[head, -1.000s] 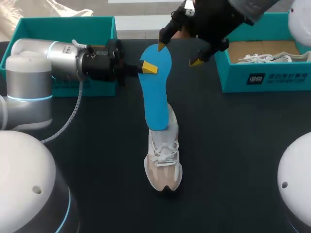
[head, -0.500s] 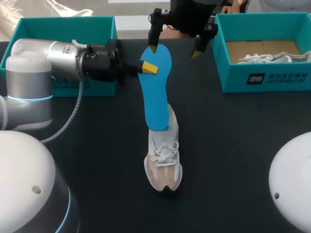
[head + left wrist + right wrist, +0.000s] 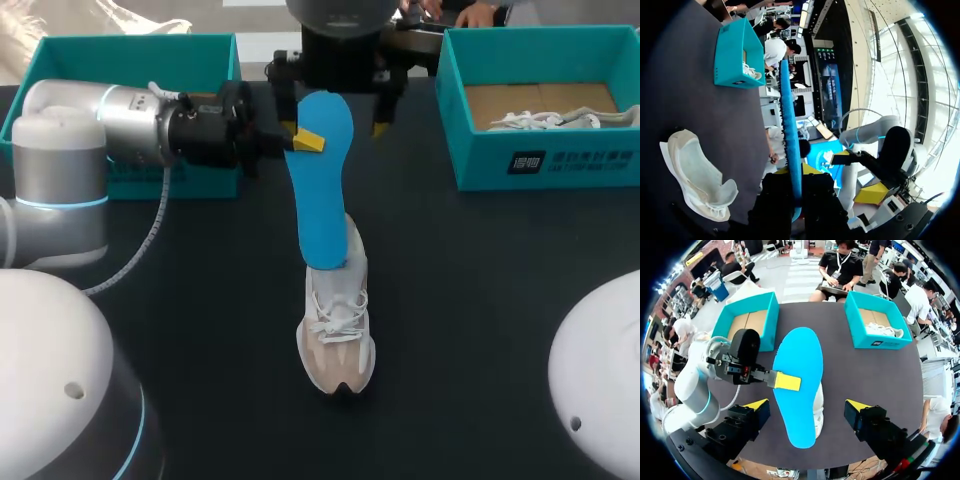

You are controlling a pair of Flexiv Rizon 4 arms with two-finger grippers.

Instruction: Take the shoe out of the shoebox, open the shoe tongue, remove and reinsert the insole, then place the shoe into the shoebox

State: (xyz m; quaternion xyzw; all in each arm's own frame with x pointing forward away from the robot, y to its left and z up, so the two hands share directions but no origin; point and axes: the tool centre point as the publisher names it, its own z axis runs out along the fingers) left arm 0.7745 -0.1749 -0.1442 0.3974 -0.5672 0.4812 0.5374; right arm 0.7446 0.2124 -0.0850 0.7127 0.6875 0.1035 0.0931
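Gripping the blue insole (image 3: 322, 190) by its edge, our left gripper (image 3: 302, 139) reaches in from the left, in front of the left shoebox (image 3: 130, 45), its two fingers closed on the thin foam from both sides. The insole is held roughly level, its near tip in the air well above the white shoe (image 3: 338, 335), which sits on the dark table (image 3: 480, 300) between the two boxes. None of these has shifted over the past second.

What has moved is our right gripper (image 3: 335, 112). A second ago it hung up and to the right of the insole's far end, fingers slanted. Now it has swung across and squared up, fingers spread wide and holding nothing, with one yellow tip on each side of the insole's far end. We judge this to be a handover taking shape, so that the insole can be worked back into the shoe; no contact is made yet. At the far right, the right shoebox (image 3: 530, 165) holds a second shoe (image 3: 545, 120).

The left wrist view shows what the head view cannot: the insole edge-on, a thin line running between the fingers. The right wrist view shows the full gap left on either side of the insole. The left wrist view also shows the whole insole clear of the shoe.
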